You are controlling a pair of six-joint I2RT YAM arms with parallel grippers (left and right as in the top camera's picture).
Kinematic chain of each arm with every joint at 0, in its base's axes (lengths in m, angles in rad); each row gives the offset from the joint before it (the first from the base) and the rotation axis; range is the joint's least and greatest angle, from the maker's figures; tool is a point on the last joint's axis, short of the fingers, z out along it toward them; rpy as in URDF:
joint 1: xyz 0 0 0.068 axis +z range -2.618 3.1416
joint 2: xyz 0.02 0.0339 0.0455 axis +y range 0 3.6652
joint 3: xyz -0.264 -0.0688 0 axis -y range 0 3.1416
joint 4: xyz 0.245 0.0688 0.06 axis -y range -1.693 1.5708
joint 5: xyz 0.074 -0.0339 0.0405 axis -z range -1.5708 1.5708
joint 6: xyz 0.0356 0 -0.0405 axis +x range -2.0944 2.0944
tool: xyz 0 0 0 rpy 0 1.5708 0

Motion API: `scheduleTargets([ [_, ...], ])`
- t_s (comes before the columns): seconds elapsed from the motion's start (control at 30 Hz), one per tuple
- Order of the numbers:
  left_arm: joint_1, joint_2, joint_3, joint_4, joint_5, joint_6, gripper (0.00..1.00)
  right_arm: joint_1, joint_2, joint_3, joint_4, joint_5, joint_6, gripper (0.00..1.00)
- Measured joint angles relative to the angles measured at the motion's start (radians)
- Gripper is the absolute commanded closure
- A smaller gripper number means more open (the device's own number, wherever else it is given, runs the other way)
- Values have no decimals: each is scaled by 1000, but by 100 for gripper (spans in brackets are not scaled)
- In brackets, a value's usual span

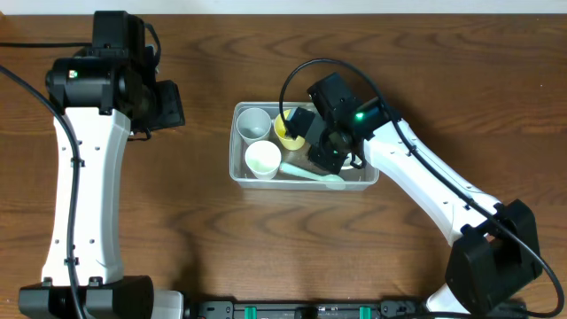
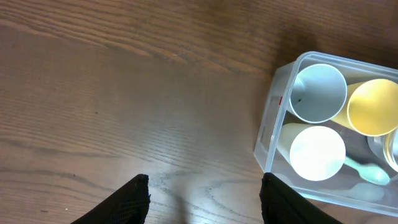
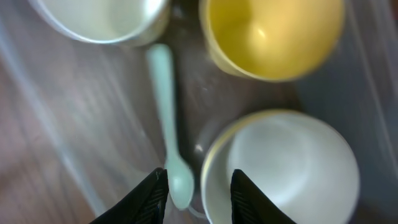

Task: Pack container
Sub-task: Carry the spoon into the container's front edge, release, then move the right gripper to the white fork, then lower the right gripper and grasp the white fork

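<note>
Overhead: right gripper (image 3: 198, 194) down in container (image 1: 236, 142) mid-desk, fingers apart above mint spoon (image 3: 166, 118); left gripper (image 2: 205, 198) spread, empty, toward far-left corner

Dark wooden table (image 1: 221, 252), clear container (image 1: 234, 151) resting directly on it, near centre

Overhead view: illumination is even and moderate, and focus is sharp across the frame. The arms cast soft shadows on the table (image 1: 204, 230), darkest at lower left.

Left wrist view: a broad pale glare patch lies on the wood at centre. The white cup (image 2: 317, 152) is overexposed and shows no interior detail.

Right wrist view: the whole frame is out of focus. The spoon (image 3: 163, 106) and yellow cup (image 3: 273, 31) have smeared edges. The fingertips (image 3: 155, 196) of the right gripper (image 3: 198, 186) appear as black silhouettes at the bottom edge.
</note>
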Motion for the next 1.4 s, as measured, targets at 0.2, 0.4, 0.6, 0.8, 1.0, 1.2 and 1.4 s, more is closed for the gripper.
scheduleTargets([
  [0.2, 0, 0, 0, 0, 0, 0, 42, -92, -93, 0, 16, 151, 225, 46],
  [0.4, 0, 0, 0, -1, 0, 0, 42, -317, -241, 3, -87, 206, 430, 25],
  [0.6, 0, 0, 0, -3, 0, 0, 42, -484, -225, -77, -128, 177, 476, 22],
  [0.8, 0, 0, 0, -4, 0, 0, 42, -529, -155, -305, -11, 153, 484, 21],
  [1.0, 0, 0, 0, -6, 0, 0, 42, -541, -109, -426, 87, 133, 503, 20],
  [1.2, 0, 0, 0, -7, 0, 0, 42, -566, -86, -460, 126, 125, 512, 20],
  [1.4, 0, 0, 0, -7, 0, 0, 42, -606, -79, -529, 164, 122, 527, 20],
])
